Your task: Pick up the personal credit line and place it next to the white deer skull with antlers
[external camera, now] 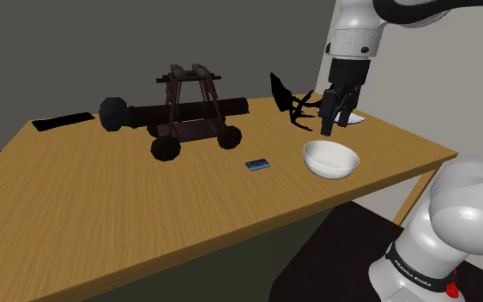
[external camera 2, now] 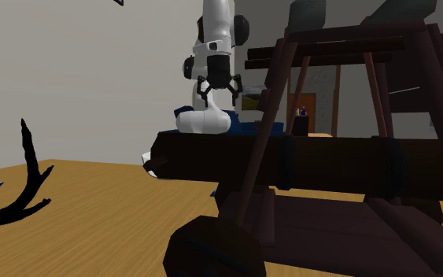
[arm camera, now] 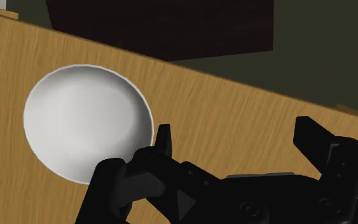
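**A:** Take it from the biggest thing down. How far along is it?

**B:** Nothing is done yet, I'd say. The wooden table [external camera: 102,223] carries a dark catapult [external camera: 188,111] in the middle, towards the far side. To its right, in the shoulder view, stands a white bowl [external camera: 329,160]. Beyond the bowl at the far right is the antlered skull [external camera: 286,101]. Its antlers are drawn black, with a pale patch just beside them.

**A:** And the credit line?

**B:** That is the small blue card [external camera: 257,165]. It lies flat on the table in front of the catapult, on the near side and just left of the bowl. Nothing touches it, and it is well apart from the antlers.

**A:** The gripper?

**B:** The gripper [external camera: 334,124] hangs above the table's near side, beside the bowl. Its fingers [arm camera: 163,137] stand wide apart with only bare wood between them, so it holds nothing. The wrist view has the bowl's rim just beside one finger.

**A:** So what remains?

**B:** All of it, by my reckoning. It must cross to the card, go down and close on that thin edge. Then it must lift, carry it right and far, and set it beside the skull.
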### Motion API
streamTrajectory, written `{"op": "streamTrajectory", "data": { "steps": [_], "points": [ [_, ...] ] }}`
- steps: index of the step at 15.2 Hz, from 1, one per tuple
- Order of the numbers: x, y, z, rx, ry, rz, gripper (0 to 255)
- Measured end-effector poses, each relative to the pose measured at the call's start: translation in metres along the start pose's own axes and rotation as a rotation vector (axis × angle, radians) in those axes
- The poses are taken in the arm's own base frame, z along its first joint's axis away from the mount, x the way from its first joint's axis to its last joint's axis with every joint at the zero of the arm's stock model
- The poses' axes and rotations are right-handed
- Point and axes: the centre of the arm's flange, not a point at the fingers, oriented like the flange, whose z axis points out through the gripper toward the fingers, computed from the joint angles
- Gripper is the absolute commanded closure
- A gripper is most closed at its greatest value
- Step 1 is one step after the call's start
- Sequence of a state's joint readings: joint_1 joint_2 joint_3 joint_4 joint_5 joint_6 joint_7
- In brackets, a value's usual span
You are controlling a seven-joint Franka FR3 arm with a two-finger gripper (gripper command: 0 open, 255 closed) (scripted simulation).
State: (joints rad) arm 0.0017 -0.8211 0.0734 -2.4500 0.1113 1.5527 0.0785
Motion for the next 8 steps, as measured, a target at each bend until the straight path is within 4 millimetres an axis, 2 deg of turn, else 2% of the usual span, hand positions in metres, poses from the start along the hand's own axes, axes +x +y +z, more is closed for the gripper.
{"op": "streamTrajectory", "data": {
  "steps": [2,6,8],
  "points": [
    [0.001,0.004,0.004,0.006,0.010,-0.022,0],
    [0.017,0.033,0.037,0.048,0.088,-0.203,0],
    [0.032,0.045,0.057,0.071,0.132,-0.307,0]
  ]
}}
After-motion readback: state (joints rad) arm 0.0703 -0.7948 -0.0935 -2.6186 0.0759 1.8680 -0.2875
